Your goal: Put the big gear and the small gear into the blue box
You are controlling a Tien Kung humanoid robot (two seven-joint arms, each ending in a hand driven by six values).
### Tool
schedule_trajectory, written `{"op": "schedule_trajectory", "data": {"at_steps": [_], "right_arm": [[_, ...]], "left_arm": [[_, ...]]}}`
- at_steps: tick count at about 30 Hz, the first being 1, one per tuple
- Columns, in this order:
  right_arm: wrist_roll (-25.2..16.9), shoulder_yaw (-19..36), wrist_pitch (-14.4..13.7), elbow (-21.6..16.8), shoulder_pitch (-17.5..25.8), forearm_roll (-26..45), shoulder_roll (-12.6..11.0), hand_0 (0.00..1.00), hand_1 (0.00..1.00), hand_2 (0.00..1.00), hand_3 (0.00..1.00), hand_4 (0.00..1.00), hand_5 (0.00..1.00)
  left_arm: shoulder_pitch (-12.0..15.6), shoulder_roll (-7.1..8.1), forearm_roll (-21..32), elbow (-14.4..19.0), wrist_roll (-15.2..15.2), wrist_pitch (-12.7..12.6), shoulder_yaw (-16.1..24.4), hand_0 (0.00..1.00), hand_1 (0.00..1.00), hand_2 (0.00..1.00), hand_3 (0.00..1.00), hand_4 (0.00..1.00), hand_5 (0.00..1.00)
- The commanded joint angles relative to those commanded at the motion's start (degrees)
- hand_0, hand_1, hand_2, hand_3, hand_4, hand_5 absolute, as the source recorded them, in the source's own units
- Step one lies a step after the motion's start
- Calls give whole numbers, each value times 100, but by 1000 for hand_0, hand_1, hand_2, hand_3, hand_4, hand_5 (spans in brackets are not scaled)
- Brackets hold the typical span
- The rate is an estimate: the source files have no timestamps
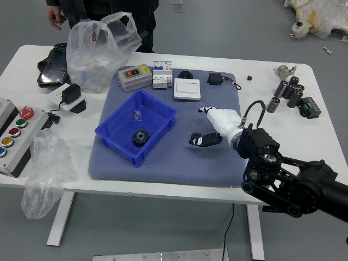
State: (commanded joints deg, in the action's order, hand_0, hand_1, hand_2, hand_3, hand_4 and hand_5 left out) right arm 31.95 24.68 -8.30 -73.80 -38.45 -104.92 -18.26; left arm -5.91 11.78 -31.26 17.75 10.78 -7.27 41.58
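My right hand (203,125) is over the right half of the grey-blue mat, its white back up and its black fingers spread apart, holding nothing. One dark digit reaches to the small black gear (194,138), partly covering it; whether they touch I cannot tell. The bigger black gear (141,137) lies inside the blue box (120,148), near its front corner. My left hand is out of view.
Behind the box stand a grey device (135,78), a white-blue module (162,74) and a white square box (187,89). A button panel (20,133) is at left. A person stands at the far side, one hand (55,17) hanging down.
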Motion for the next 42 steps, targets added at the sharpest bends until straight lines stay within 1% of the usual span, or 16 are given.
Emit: {"op": "schedule_trajectory", "data": {"at_steps": [2, 3, 8, 9, 14, 15, 19, 20, 21, 23, 32, 33, 42], "right_arm": [[-10, -67, -18, 51, -5, 46, 12, 297, 476, 846, 882, 929, 466], [-15, -106, -32, 76, -9, 70, 19, 291, 461, 708, 798, 835, 362], [-65, -277, -118, 242, -35, 174, 78, 291, 461, 708, 798, 835, 362], [-84, -308, -144, 282, -40, 193, 92, 276, 425, 595, 665, 688, 235], [-197, -440, -364, 425, -53, 277, 148, 276, 425, 595, 665, 688, 235], [-224, -462, -424, 439, -58, 286, 158, 240, 375, 455, 592, 577, 156], [-318, -514, -633, 470, -81, 298, 186, 240, 375, 455, 592, 577, 156], [-337, -521, -672, 475, -87, 301, 191, 240, 375, 455, 592, 577, 156], [-352, -528, -703, 480, -90, 307, 195, 231, 362, 436, 568, 561, 148], [-381, -548, -755, 498, -96, 331, 205, 231, 362, 436, 568, 561, 148], [-464, -687, -864, 559, -99, 445, 251, 230, 361, 431, 565, 560, 162], [-474, -689, -877, 556, -103, 440, 250, 230, 363, 427, 561, 572, 176], [-514, -479, -951, 437, -207, 299, 149, 231, 363, 426, 558, 578, 182]], "left_arm": [[0, 2, 1, 0, 0, -2, 2, 610, 562, 556, 658, 738, 415], [1, 4, -2, 0, 2, -2, 5, 610, 562, 557, 659, 739, 415], [3, 6, 4, -1, -4, -3, 1, 610, 562, 557, 659, 739, 415], [2, 5, 15, -2, -11, -2, -11, 610, 563, 557, 658, 740, 418], [-4, -3, 52, -4, -37, 3, -51, 610, 563, 557, 658, 740, 418], [-5, -4, 55, -5, -40, 3, -55, 610, 563, 557, 659, 740, 417], [-6, -3, 58, -6, -45, 3, -59, 610, 563, 557, 659, 740, 417], [-7, -2, 59, -7, -46, 3, -60, 610, 563, 557, 659, 740, 417], [-9, -2, 62, -7, -49, 3, -63, 610, 562, 557, 659, 740, 418], [-12, -2, 70, -7, -54, 2, -70, 610, 562, 557, 659, 740, 418], [-15, -4, 105, -11, -73, -1, -96, 610, 562, 557, 659, 740, 418], [-14, -4, 110, -11, -75, -2, -99, 610, 562, 557, 660, 740, 419], [-13, -4, 112, -10, -81, -3, -107, 610, 562, 558, 660, 743, 422]]}}
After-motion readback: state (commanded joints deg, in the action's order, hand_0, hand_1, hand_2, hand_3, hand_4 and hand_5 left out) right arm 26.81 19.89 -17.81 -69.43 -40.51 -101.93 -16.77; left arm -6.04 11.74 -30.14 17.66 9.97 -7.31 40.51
